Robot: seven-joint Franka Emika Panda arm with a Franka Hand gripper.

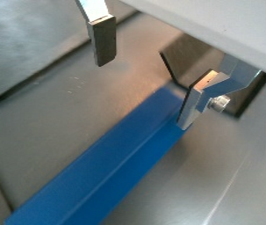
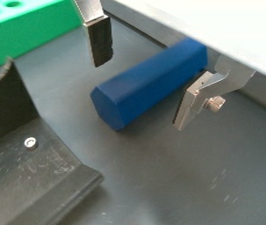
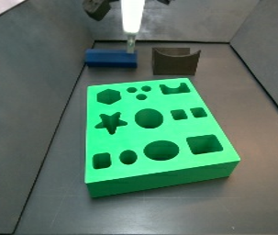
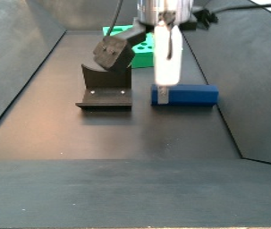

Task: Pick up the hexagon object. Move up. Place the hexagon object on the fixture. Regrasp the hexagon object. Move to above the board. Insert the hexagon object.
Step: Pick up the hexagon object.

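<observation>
Blue plastic marks the hexagon object [image 1: 105, 158], seen in a wrist view lying flat on the grey worktop [image 1: 53, 97], its long axis running under the hand [image 1: 147, 75], whose silver fingers [image 1: 100, 39] are spread wide with nothing held. In a side view the bar [image 3: 110, 58] lies crosswise at 12 o'clock of the board [image 3: 156, 128], the fixture [image 3: 174, 61] at its 3 o'clock, apart. In a side view bare worktop is seen toward 6 o'clock of the bar [image 4: 191, 96].
</observation>
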